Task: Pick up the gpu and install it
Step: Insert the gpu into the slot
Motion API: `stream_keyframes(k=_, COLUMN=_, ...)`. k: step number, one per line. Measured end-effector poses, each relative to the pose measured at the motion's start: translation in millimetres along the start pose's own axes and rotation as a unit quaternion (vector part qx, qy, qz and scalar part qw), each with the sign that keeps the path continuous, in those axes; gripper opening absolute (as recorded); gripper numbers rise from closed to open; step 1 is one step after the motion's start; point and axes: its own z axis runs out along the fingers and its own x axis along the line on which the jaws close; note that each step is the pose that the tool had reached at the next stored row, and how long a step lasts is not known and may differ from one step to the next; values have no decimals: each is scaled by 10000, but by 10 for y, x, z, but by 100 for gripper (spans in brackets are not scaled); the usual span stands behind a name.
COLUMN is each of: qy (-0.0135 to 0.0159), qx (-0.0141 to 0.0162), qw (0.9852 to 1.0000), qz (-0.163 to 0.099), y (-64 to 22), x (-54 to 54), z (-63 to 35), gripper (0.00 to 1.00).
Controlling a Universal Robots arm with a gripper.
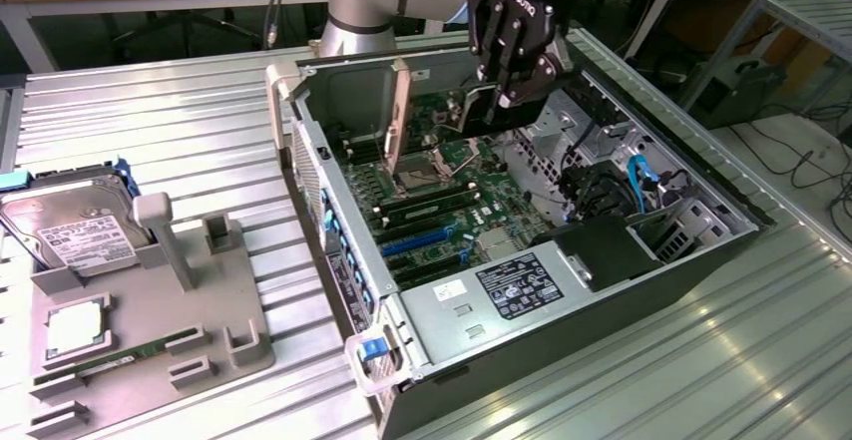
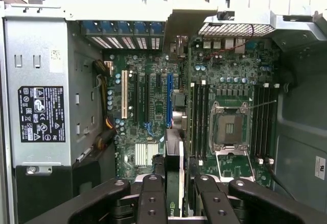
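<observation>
Surveying from the big items down: a slatted metal tabletop (image 1: 160, 101) carries an open computer case (image 1: 309, 161) lying on its side across the tabletop's middle. A grey parts tray (image 1: 147, 360) sits by the tabletop's edge on the exterior view's left, with a hard drive (image 1: 74, 225) standing in it. The motherboard (image 2: 148, 132) lies exposed inside the case. The claw (image 2: 179, 201) hangs over the board, closed on the gpu (image 2: 172, 183), which it holds edge-on between its fingers. Pick-up looks done. The card rides above the board, roughly in line with the long blue slot (image 2: 168, 99). It does not look seated, so the install is left.
</observation>
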Motion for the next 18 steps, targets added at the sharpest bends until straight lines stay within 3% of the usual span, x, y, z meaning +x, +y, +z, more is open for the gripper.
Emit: stream_keyframes(k=18, qy=-4, qx=0, qw=10000, qz=0, y=1, x=5, z=129, gripper=27)
